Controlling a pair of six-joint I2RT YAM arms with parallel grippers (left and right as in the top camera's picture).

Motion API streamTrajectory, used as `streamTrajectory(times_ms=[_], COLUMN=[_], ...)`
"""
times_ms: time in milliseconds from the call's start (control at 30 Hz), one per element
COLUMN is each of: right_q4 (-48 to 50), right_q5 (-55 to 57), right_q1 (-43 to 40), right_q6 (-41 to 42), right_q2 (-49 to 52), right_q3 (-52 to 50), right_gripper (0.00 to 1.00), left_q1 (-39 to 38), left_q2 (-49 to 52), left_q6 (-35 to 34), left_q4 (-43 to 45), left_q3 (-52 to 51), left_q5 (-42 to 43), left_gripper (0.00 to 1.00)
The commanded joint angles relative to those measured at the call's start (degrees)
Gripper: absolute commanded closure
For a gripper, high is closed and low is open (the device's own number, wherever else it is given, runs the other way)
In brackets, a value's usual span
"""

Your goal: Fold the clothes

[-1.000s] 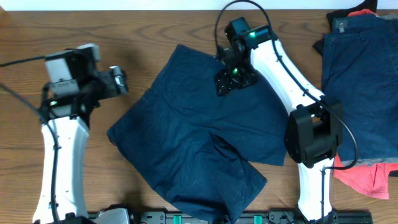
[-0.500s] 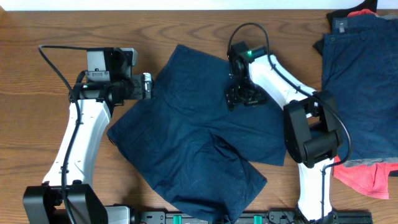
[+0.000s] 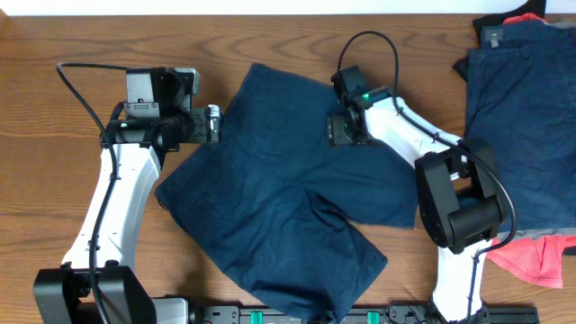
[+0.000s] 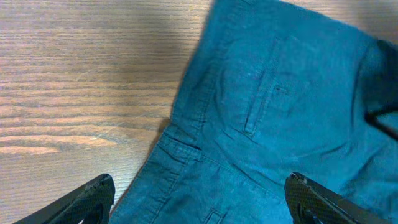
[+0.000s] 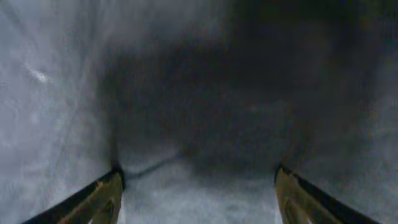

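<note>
Dropping onto the navy shorts [image 3: 288, 207], right gripper [image 3: 346, 132] now presses in, jaws spread, nothing pinched yet. Left gripper [image 3: 214, 124] has moved in from the far-left edge, wide open and empty, so the grab looks close.

No text, brand, number or sign can be read in any view. A small pale tag [image 3: 492, 34] is seen near the top of the stacked clothes [image 3: 522, 108], well apart from the right hand [image 3: 345, 131], but nothing on it can be made out.
</note>
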Motion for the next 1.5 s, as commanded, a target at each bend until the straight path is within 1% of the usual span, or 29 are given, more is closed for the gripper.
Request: streamTrajectory(times_ms=[0, 200, 300, 367, 433, 600, 767, 867, 1000, 1033, 1067, 1133, 1267, 1300, 1367, 1467], right_q4=[5.3, 19.3, 26.6, 30.8, 32.2, 31.9, 28.5, 22.4, 7.1, 1.6, -4.3, -16.2, -34.9, -38.3, -44.7, -51.5], right_q5=[5.5, 5.4, 4.6, 3.5, 3.5, 3.1, -0.6, -4.1, -9.9, -11.2, -12.1, -12.9, -12.8, -12.9, -14.5, -18.6], right_q1=[-0.8, -1.3, -1.6, -1.8, -2.1, -3.7, -6.1, -7.3, -7.8, -7.8, -7.7, -7.6, -7.3, -7.2, -7.0, -6.6], right_q6=[-1.3, -2.7, -3.9, -5.7, -6.9, -8.9, -9.9, -11.5, -15.3, -16.2, -16.7, -16.8, -16.8, -16.8, -16.8, -16.8], right_q2=[5.3, 10.1, 13.7, 15.9, 17.4, 18.3, 18.3, 18.3, 18.3, 18.3, 18.3, 18.3, 18.3, 18.3, 18.3, 18.2], right_q3=[-3.3, -3.2, -2.8, -2.0, -0.3, 6.5, 14.8, 21.2, 32.5, 36.0, 39.7, 46.6, 57.0, 58.6, 61.2, 62.1], right_gripper=[0.24, 0.27, 0.27, 0.25, 0.24, 0.24, 0.25, 0.23, 0.09, 0.04, 0.01, 0.01, 0.01, 0.02, 0.07, 0.16], left_q1=[-0.2, -0.1, -0.1, -0.2, -0.1, -0.2, -0.1, -0.1, 0.0, 0.0, 0.0, 0.0, 0.4, 0.8, 2.0, 4.4], left_q2=[0.0, 0.1, 0.3, 0.9, 1.6, 4.3, 6.4, 6.5, 6.5, 6.5, 6.5, 6.5, 6.5, 6.5, 6.5, 6.5], left_q6=[0.6, 0.6, 0.6, 0.6, 0.6, 0.6, 0.6, 0.8, 0.9, 1.1, 1.9, 3.4, 3.3, 3.2, 2.7, 1.3], left_q4=[0.3, 0.3, 0.3, 0.3, 0.1, 0.1, 0.0, -0.3, -2.0, -2.9, -3.9, -6.8, -11.8, -12.9, -15.4, -18.7], left_q3=[0.1, -0.1, -0.1, -0.1, -0.1, -0.1, -0.1, -0.1, -0.1, -0.1, -0.1, -0.1, -0.1, -0.1, -0.1, -0.1], left_q5=[-0.7, -0.7, -0.7, -0.7, -0.7, -0.7, -0.7, -1.7, -7.1, -8.1, -8.3, -8.2, -8.2, -8.2, -8.3, -8.2], left_gripper=[0.11, 0.11, 0.11, 0.11, 0.11, 0.11, 0.11, 0.11, 0.11, 0.11, 0.11, 0.11, 0.11, 0.11, 0.11, 0.11])
